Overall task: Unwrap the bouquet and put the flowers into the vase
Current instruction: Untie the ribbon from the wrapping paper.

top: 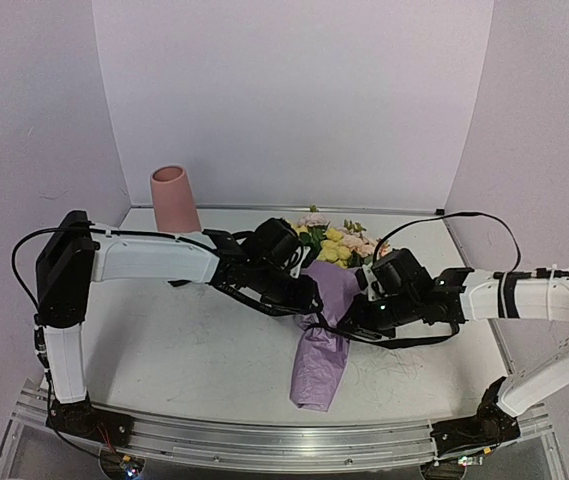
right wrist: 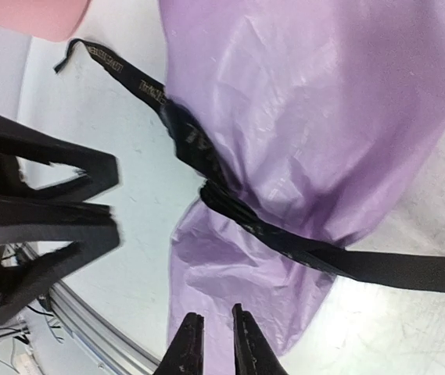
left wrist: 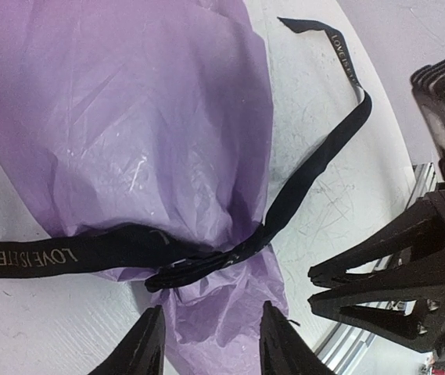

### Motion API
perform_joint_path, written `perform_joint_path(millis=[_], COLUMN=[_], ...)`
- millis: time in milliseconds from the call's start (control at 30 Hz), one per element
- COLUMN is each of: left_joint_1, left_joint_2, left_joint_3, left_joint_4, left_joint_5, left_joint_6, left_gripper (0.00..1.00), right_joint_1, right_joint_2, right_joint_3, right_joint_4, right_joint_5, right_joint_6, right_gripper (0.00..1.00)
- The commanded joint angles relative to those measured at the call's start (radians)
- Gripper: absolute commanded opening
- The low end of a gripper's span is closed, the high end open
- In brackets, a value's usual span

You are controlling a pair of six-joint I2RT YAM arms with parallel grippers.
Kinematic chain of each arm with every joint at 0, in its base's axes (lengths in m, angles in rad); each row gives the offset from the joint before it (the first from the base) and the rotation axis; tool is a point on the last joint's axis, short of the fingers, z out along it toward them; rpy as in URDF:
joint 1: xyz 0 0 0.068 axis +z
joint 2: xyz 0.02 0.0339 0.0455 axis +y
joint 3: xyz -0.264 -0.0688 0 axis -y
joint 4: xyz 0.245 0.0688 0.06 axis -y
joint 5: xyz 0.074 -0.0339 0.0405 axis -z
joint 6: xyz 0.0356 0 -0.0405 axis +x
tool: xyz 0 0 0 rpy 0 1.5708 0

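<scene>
A bouquet (top: 330,290) lies on its side on a scuffed white table (top: 184,350) between two robot arms. Its yellow, pink and cream flowers (top: 336,243) point toward the back wall, and the narrow tail of its lilac paper (left wrist: 128,117) points toward the near edge. A tall salmon-pink vase (top: 174,198) stands empty-looking at the back left, well apart from the bouquet. The task appears to be at an early stage. The black ribbon (left wrist: 316,156) still crosses and cinches the neck of the paper cone, though both of its ends trail loose across the table. The paper is still wrapped around the stems, and no flower is in the vase. The left gripper (left wrist: 213,312) hangs over the paper tail just below the ribbon, its jaws spread with nothing between them. The right gripper (right wrist: 216,314) hangs over the same tail from the other side, its jaws only slightly parted and clamping nothing visible. Gold capital letters on the ribbon read "LOVE IS ETERN", cut off at the picture's edge. The other end repeats "LOVE IS", followed by letters too small to read.
</scene>
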Motion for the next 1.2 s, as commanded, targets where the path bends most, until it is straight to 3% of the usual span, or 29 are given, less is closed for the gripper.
perform_joint_path(millis=[0,233,667,933,1167], left_joint_1=[-0.002,-0.005,-0.022,-0.025,-0.027], left_joint_2=[0.021,0.05,0.072,0.108,0.125], left_joint_3=[0.065,0.081,0.08,0.099,0.098], left_joint_4=[0.003,-0.002,-0.006,-0.021,-0.039], left_joint_5=[0.004,0.002,-0.037,0.006,0.004], left_joint_6=[0.104,0.207,0.425,0.432,0.427], left_gripper=[0.45,0.45,0.37,0.27,0.28], right_joint_1=[-0.009,-0.054,-0.092,-0.092,-0.092], right_joint_2=[0.013,0.036,0.058,0.121,0.154], right_joint_3=[0.059,0.098,0.126,0.153,0.167], right_joint_4=[-0.121,-0.163,-0.165,-0.142,-0.131], right_joint_5=[0.04,0.055,0.003,-0.029,-0.024], right_joint_6=[-0.036,-0.092,-0.17,-0.165,-0.16], right_gripper=[0.2,0.21,0.2,0.2,0.2])
